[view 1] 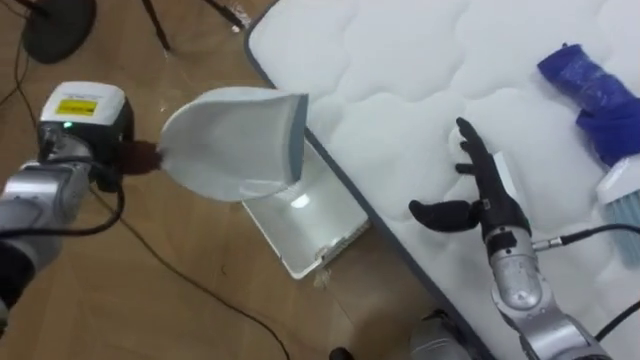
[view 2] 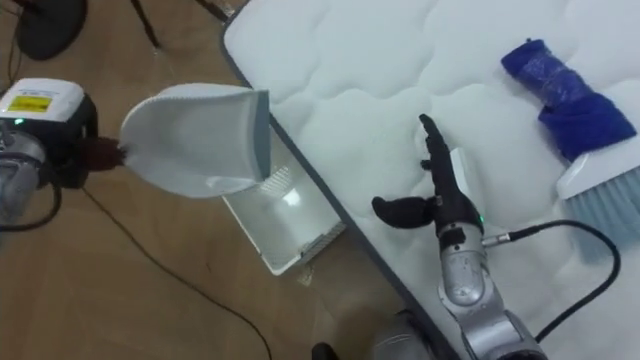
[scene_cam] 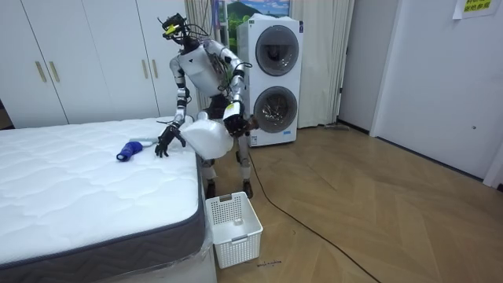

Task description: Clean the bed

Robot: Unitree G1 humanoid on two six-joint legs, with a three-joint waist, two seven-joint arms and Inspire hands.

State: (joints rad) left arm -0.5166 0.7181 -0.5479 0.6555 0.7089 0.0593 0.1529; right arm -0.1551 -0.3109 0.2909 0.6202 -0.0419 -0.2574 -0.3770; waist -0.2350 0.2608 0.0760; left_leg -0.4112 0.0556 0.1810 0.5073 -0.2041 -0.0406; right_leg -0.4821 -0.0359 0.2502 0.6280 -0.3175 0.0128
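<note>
mattress (view 1: 420, 60): right hand (view 1: 487, 205) fingers spread; left hand (view 1: 95, 140) clamps dustpan (view 1: 235, 140) above basket (view 1: 310, 262); brush (view 1: 600, 115) cropped.

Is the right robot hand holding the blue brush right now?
No, the right robot hand is open over the white quilted mattress, apart from the blue-handled brush lying there.

I stood in a home bedroom with a laundry corner. A bare quilted mattress (scene_cam: 78, 181) lay at my two o'clock. In the room view, white wardrobe doors (scene_cam: 86, 63) stood at ten o'clock, two stacked washing machines (scene_cam: 275, 79) at twelve, and herringbone wood floor (scene_cam: 377, 212) spread at four.
</note>
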